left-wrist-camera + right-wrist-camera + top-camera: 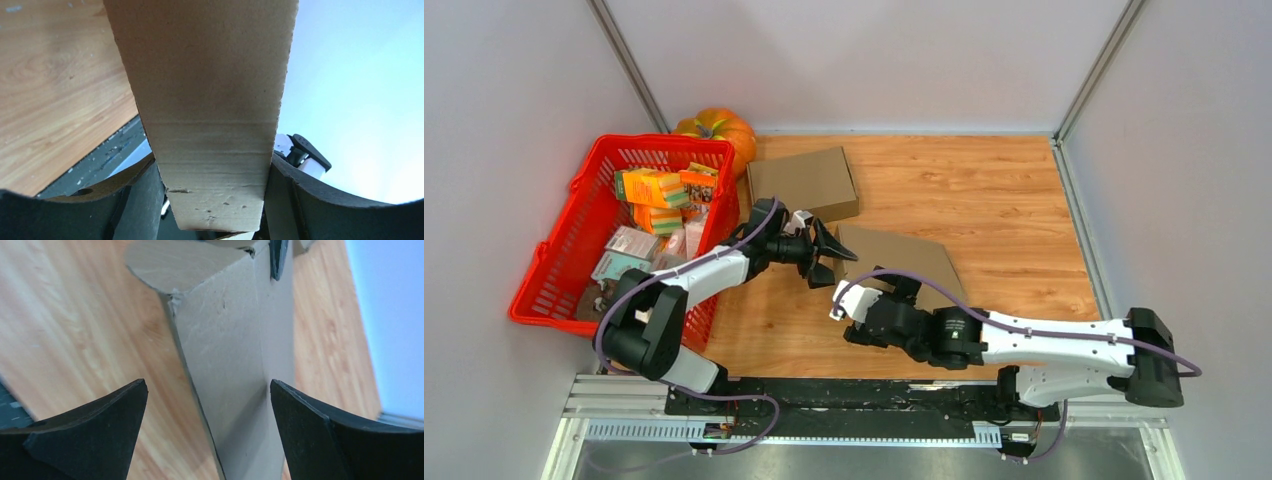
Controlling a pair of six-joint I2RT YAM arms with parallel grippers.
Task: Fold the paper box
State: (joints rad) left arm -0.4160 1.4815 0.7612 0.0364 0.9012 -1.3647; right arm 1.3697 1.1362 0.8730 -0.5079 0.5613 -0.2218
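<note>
Near the middle of the wooden table (1014,220), between the two arms, sits the paper box (902,256), a partly formed piece of brown cardboard. In the left wrist view one of its panels (210,100) rises straight up between the fingers, with a fold line across it and small dents near its lower end. The left gripper (832,262) is clamped on this panel: both dark fingers (137,200) press against its two side edges, and the card fills the whole gap between them.

From the near side, the right gripper (874,290) faces a corner of the box (235,340). Its jaws are spread wide around that corner. One finger (320,435) lies at the edge of the card, while the other stands clear of it over bare wood. A rounded flap shows at the top of the box in this view, and a dark finger of the left gripper (278,255) pinches the upper edge.

Beyond the box, toward the back of the table, lies a second cardboard box (804,184), closed and flat-topped. At the left stands a red basket (574,215) holding orange packets (652,187) and other small cartons. An orange pumpkin (721,130) sits in the back corner just behind the basket.
</note>
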